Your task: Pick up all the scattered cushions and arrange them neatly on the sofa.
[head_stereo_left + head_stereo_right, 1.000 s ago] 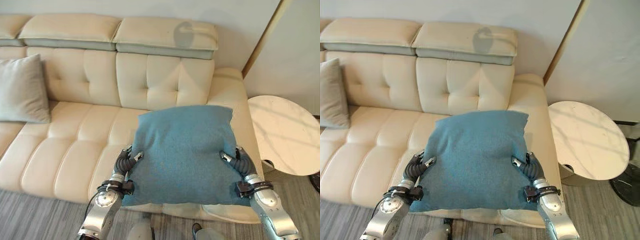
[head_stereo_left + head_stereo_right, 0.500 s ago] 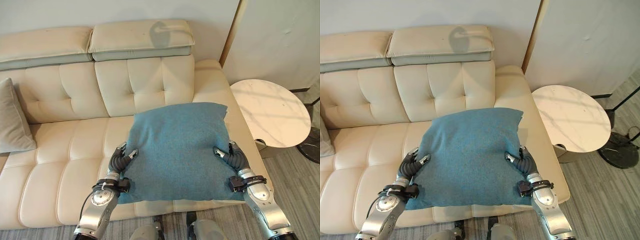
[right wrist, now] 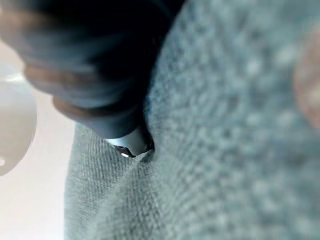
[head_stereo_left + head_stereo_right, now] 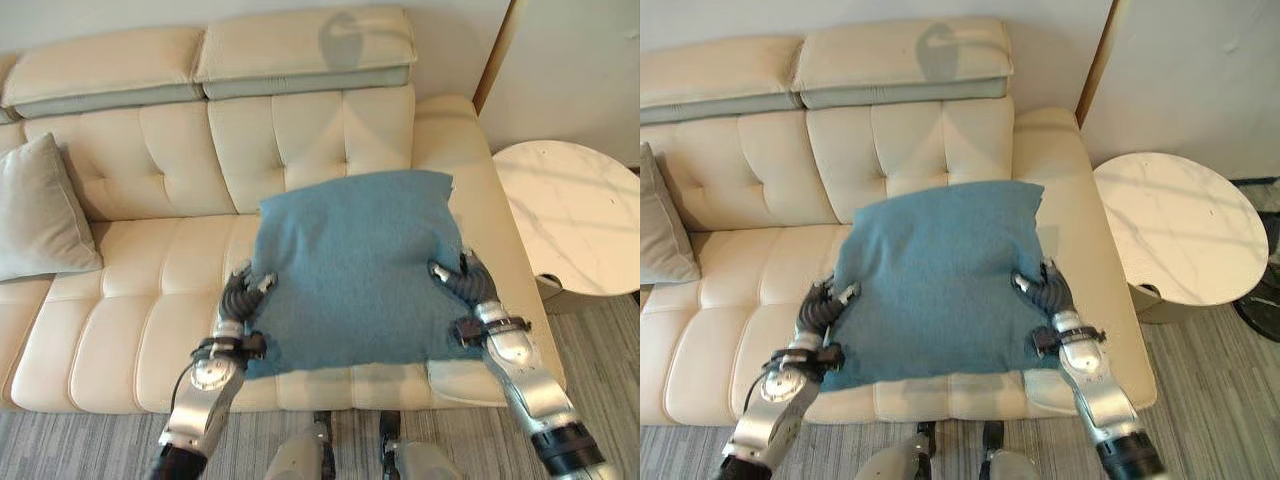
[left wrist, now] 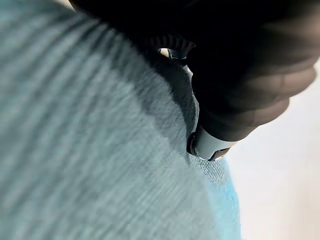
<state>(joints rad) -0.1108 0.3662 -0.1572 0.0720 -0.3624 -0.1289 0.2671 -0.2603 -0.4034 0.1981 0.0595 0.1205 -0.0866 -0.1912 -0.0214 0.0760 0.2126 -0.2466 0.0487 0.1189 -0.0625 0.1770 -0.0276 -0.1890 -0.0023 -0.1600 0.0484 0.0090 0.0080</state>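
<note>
A cream tufted leather sofa (image 4: 150,300) stands against a pale wall, with a round white marble side table (image 4: 575,230) at 3 o'clock. Both hands carry a square teal fabric cushion (image 4: 355,265) above the seat's right end; the left hand (image 4: 240,300) pinches its 8 o'clock edge, the right hand (image 4: 462,283) its 4 o'clock edge, thumbs curled on top. A grey cushion (image 4: 40,210) already leans at 9 o'clock. This looks like the placing step: next, tilt the teal cushion upright against the backrest at 12 o'clock, then let go.

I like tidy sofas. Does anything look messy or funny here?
Nothing is broken or spilled. The blue cushion isn't in place yet: the left hand and right hand hold it over the sofa seat. The grey cushion leans against the backrest.
</note>
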